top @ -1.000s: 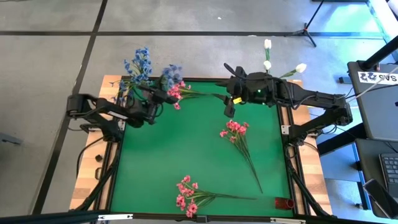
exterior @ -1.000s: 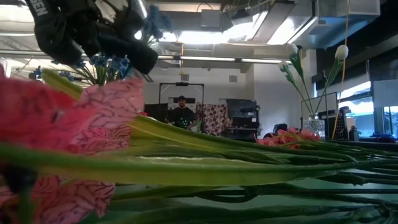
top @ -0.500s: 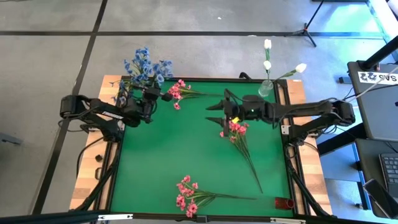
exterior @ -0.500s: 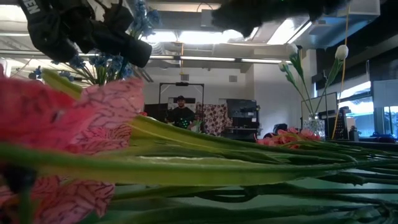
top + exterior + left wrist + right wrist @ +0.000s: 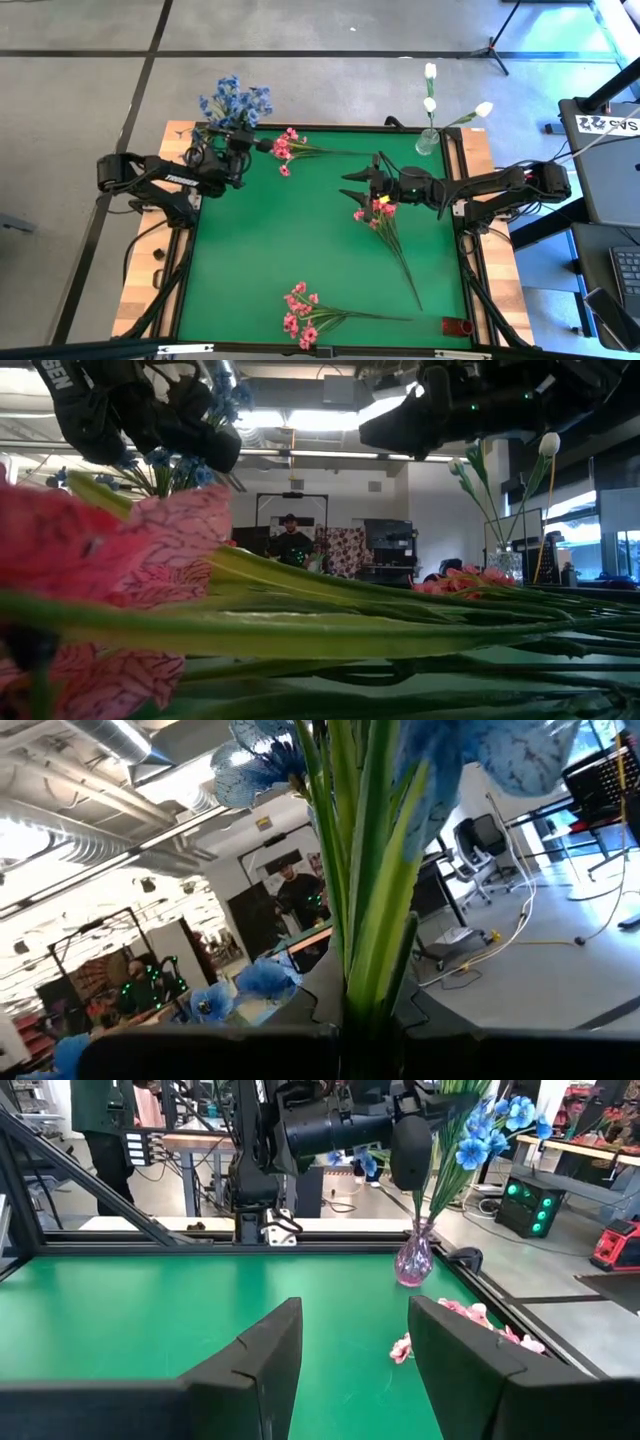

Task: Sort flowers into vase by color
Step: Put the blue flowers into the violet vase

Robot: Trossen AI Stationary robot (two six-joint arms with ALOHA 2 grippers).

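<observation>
While the left gripper (image 5: 243,142) clamps the blue flowers (image 5: 233,102) over the mat's (image 5: 260,260) far-left corner, the right gripper (image 5: 352,186) hovers mid-mat. Its fingers (image 5: 262,1352) stand apart beside a pink spray (image 5: 376,207).

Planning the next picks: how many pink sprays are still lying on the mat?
3: one pink spray at the far edge, one under the right end effector, one at the near edge.
</observation>
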